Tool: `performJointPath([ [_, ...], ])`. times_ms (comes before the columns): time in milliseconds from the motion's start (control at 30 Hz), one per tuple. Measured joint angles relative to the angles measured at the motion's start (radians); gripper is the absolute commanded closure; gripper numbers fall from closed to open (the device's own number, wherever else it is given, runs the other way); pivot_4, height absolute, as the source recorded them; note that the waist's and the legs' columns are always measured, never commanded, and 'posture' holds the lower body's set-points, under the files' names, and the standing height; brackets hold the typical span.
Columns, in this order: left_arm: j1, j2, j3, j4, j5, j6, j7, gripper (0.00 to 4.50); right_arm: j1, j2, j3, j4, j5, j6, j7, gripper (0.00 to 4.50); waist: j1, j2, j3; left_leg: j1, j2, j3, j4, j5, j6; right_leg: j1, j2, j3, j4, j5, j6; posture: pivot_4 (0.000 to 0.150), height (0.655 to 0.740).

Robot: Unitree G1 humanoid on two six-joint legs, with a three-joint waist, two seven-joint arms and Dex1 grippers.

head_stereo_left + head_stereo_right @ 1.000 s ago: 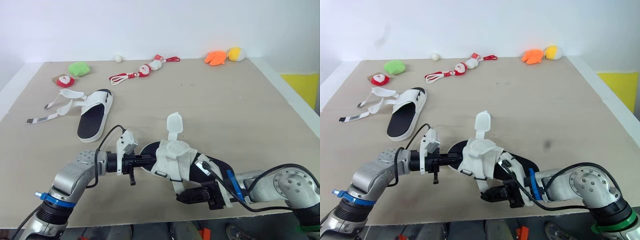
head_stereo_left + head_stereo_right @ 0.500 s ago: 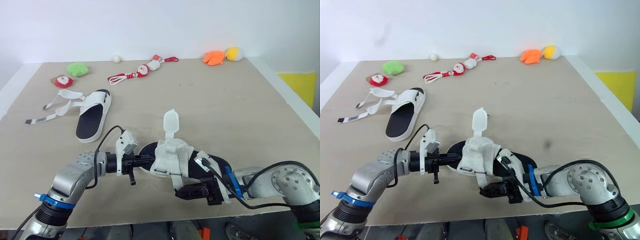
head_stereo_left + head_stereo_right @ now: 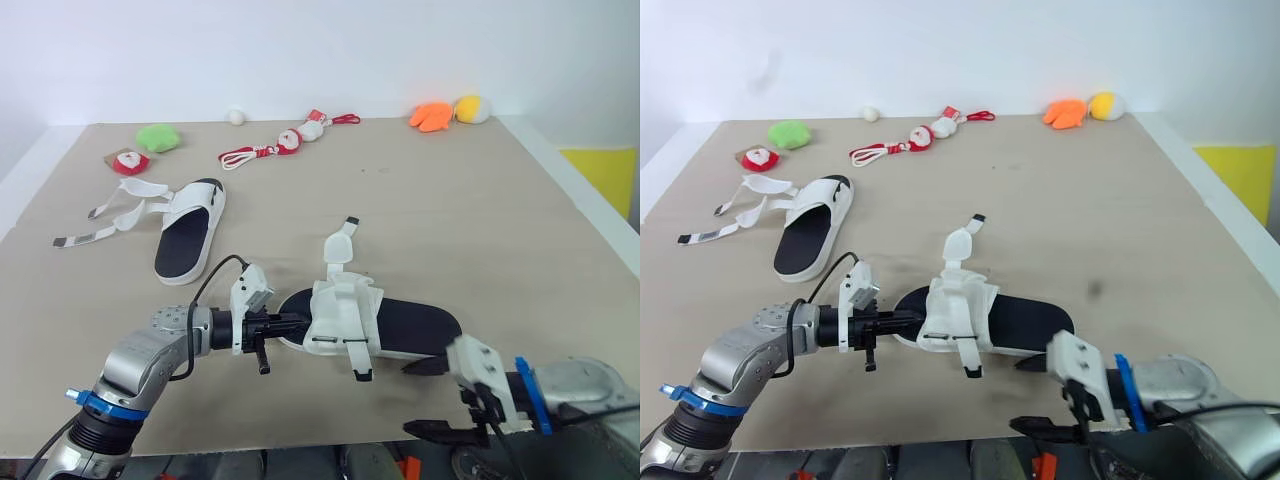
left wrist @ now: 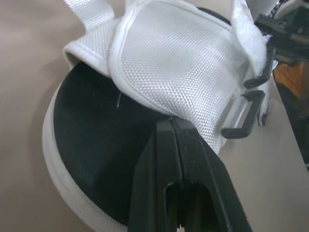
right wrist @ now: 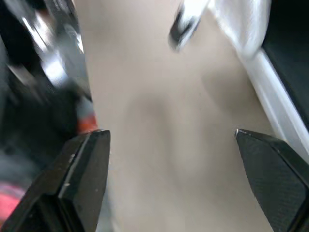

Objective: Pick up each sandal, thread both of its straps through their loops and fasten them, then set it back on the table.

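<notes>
Table (image 3: 480, 210): pale wood top, carries all items below.

Near sandal (image 3: 405, 322): black insole, white sole and upper. It lies flat beside the near edge, about midway along it, with the toe toward the left edge. One strap (image 3: 341, 246) stands up from the upper, unfastened. A second strap (image 3: 357, 360) trails toward the near edge.

Far sandal (image 3: 186, 236): same make, flat by the left edge, well apart from the first. Both its straps (image 3: 112, 216) are splayed out toward the left edge.

Left gripper (image 3: 287, 322): at the near sandal's toe, jaws closed together. The fingertips (image 4: 171, 126) meet the rim of the white upper over the insole. Whether fabric is pinched cannot be told.

Right gripper (image 3: 412, 398): at the near edge, just beside the near sandal's heel, jaws spread wide and holding nothing.

Along the far edge:
- Corded toy (image 3: 281, 143), red and white.
- Green plush (image 3: 158, 137).
- Orange plush (image 3: 431, 116).
- Yellow plush (image 3: 471, 108).
- Red toy (image 3: 130, 161).
- Ball (image 3: 237, 116), white.
</notes>
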Motion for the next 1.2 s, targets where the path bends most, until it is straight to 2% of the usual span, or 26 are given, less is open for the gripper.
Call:
performJointPath([
  [100,0.001,-0.024,0.007,0.000,-0.016,0.021,0.014,4.50,-0.081,0.070,-0.002,0.120,-0.187,-0.420,-0.016,0.04,-0.006,-0.002,0.001,0.007,0.000,0.002,0.000,0.000,0.000,0.004,0.000,0.001,0.000,0.002,-0.001,0.150,0.7400],
  [133,0.000,-0.037,0.010,0.000,-0.030,0.039,0.024,4.50,-0.188,0.136,-0.006,0.216,-0.319,-0.664,-0.055,0.04,-0.010,-0.006,0.003,0.010,0.001,0.003,0.000,0.001,-0.001,0.006,0.000,0.001,0.000,0.002,-0.001,0.150,0.7400],
  [200,0.001,-0.049,0.010,-0.001,-0.041,0.052,0.033,4.50,-0.255,0.168,-0.010,0.285,-0.408,-0.845,-0.089,0.04,-0.017,-0.008,0.005,0.011,0.001,0.002,0.000,0.003,-0.005,0.008,0.000,0.001,0.000,0.003,-0.002,0.150,0.7400],
  [267,0.004,-0.055,0.021,-0.004,-0.062,0.076,0.046,4.50,-0.370,0.237,-0.021,0.397,-0.541,-1.112,-0.140,0.04,-0.026,-0.009,0.006,0.014,0.001,0.002,0.000,0.006,-0.009,0.011,0.000,0.001,0.000,0.003,-0.003,0.150,0.7400],
  [300,0.005,-0.059,0.022,-0.005,-0.068,0.081,0.051,4.50,-0.394,0.256,-0.025,0.416,-0.572,-1.161,-0.152,0.04,-0.026,-0.009,0.006,0.014,0.001,0.002,0.000,0.006,-0.010,0.011,0.000,0.002,0.000,0.004,-0.004,0.150,0.7400],
  [400,0.007,-0.068,0.030,-0.006,-0.081,0.103,0.078,4.50,-0.492,0.341,-0.057,0.477,-0.697,-1.284,-0.208,0.04,-0.027,-0.009,0.006,0.014,0.000,0.002,-0.002,0.007,-0.012,0.012,0.000,0.004,0.000,0.005,-0.005,0.150,0.7400],
  [633,0.007,-0.066,0.032,0.000,-0.078,0.118,0.110,4.50,-0.563,0.360,-0.099,0.501,-0.878,-1.311,-0.386,0.04,-0.027,-0.009,0.006,0.015,-0.001,0.001,-0.005,0.007,-0.012,0.012,0.000,0.005,0.000,0.003,-0.008,0.150,0.7400],
  [967,0.002,-0.071,0.035,0.023,-0.069,0.119,0.145,4.50,-0.598,0.335,-0.048,0.477,-0.951,-1.318,-0.549,0.04,-0.027,-0.009,0.006,0.020,-0.002,0.002,-0.005,0.007,-0.012,0.016,0.000,0.007,0.001,0.003,-0.008,0.150,0.7400],
  [1033,0.002,-0.071,0.035,0.024,-0.068,0.118,0.147,4.50,-0.597,0.333,-0.043,0.473,-0.962,-1.318,-0.554,0.57,-0.027,-0.009,0.006,0.020,-0.002,0.002,-0.005,0.008,-0.012,0.016,0.000,0.008,0.001,0.003,-0.008,0.150,0.7400],
  [1100,0.002,-0.071,0.034,0.024,-0.068,0.118,0.148,4.50,-0.597,0.332,-0.042,0.469,-0.978,-1.318,-0.557,1.34,-0.027,-0.009,0.006,0.021,-0.002,0.002,-0.005,0.008,-0.012,0.017,0.000,0.008,0.001,0.003,-0.008,0.150,0.7400],
  [1133,0.002,-0.071,0.034,0.024,-0.068,0.118,0.149,4.50,-0.597,0.332,-0.041,0.469,-0.986,-1.318,-0.559,1.78,-0.027,-0.009,0.006,0.021,-0.002,0.002,-0.005,0.008,-0.012,0.017,0.000,0.008,0.001,0.003,-0.008,0.150,0.7400],
  [1200,0.001,-0.071,0.034,0.025,-0.068,0.118,0.150,4.50,-0.597,0.332,-0.039,0.468,-1.004,-1.318,-0.569,2.97,-0.027,-0.009,0.006,0.021,-0.002,0.002,-0.005,0.008,-0.012,0.017,0.000,0.008,0.001,0.003,-0.008,0.150,0.7400],
])
